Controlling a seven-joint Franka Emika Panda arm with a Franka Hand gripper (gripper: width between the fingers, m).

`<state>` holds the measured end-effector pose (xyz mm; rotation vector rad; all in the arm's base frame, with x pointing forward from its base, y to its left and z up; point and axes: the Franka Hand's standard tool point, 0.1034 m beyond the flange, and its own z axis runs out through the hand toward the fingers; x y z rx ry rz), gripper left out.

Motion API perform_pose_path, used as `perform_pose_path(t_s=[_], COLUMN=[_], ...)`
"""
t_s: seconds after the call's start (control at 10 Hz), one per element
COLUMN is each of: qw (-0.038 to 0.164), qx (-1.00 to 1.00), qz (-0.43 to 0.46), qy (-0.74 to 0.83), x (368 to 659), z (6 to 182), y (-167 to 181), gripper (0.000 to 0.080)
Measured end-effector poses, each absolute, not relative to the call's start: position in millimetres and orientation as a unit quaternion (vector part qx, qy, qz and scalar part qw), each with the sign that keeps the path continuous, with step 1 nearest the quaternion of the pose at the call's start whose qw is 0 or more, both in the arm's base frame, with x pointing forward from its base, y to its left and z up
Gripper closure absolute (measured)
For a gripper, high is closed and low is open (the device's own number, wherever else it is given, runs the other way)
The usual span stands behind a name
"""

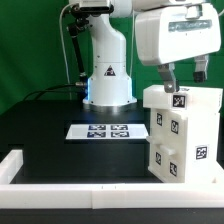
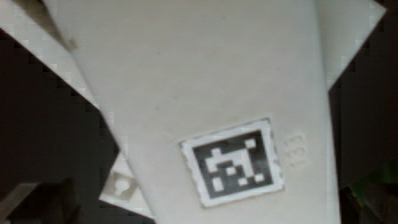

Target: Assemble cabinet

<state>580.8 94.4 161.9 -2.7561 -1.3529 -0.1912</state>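
The cabinet [image 1: 182, 135] is a tall white box of blocky panels with several black-and-white tags. It stands upright on the black table at the exterior view's right. My gripper [image 1: 186, 80] hangs just above its top edge, with its two dark fingers [image 1: 172, 80] spread apart and nothing between them. In the wrist view a white cabinet panel [image 2: 196, 90] with one tag [image 2: 235, 162] fills the frame very close up. A second panel edge with a small round hole [image 2: 121, 186] shows beside it. My fingertips do not show clearly there.
The marker board [image 1: 105, 131] lies flat on the table in front of the robot base [image 1: 107, 80]. A long white border rail [image 1: 80, 183] runs along the table's front, with a side rail running back at the exterior view's left. Black cables hang behind.
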Motion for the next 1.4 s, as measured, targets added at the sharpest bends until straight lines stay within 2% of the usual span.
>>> perform_pose_path(t_s=[0.4, 0.5, 0.6, 0.7, 1.0, 1.4], qw=[0.031, 0.031, 0.031, 0.031, 0.034, 0.043], qx=[-0.890, -0.890, -0.890, -0.894, -0.913, -0.971], qz=[-0.059, -0.059, -0.059, -0.059, -0.058, -0.058], qy=[-0.451, -0.451, -0.451, -0.443, -0.403, -0.230], x=[577.2, 577.2, 577.2, 577.3, 578.1, 580.6], z=[152.8, 152.8, 152.8, 152.8, 153.0, 154.0], y=[88.2, 88.0, 87.8, 87.7, 83.8, 83.5], gripper=[0.0002, 0.0096, 0.0096, 0.0245, 0.0245, 0.0245])
